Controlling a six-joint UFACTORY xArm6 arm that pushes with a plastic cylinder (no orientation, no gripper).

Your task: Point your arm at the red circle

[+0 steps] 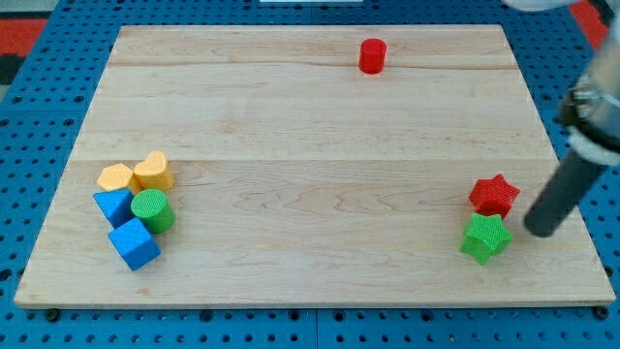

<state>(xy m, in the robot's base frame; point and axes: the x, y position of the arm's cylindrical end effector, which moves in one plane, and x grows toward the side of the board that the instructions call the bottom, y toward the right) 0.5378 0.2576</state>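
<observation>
The red circle (372,56) is a short red cylinder standing alone near the view's top edge of the wooden board (310,126), a little right of centre. My tip (539,231) is the lower end of the dark rod at the view's right, far below and right of the red circle. It sits just right of the red star (494,195) and the green star (485,238), with a small gap to both.
A cluster sits at the view's lower left: a yellow hexagon-like block (115,177), a yellow heart (153,172), a blue triangle-like block (113,206), a green cylinder (152,210) and a blue cube (134,243). Blue pegboard surrounds the board.
</observation>
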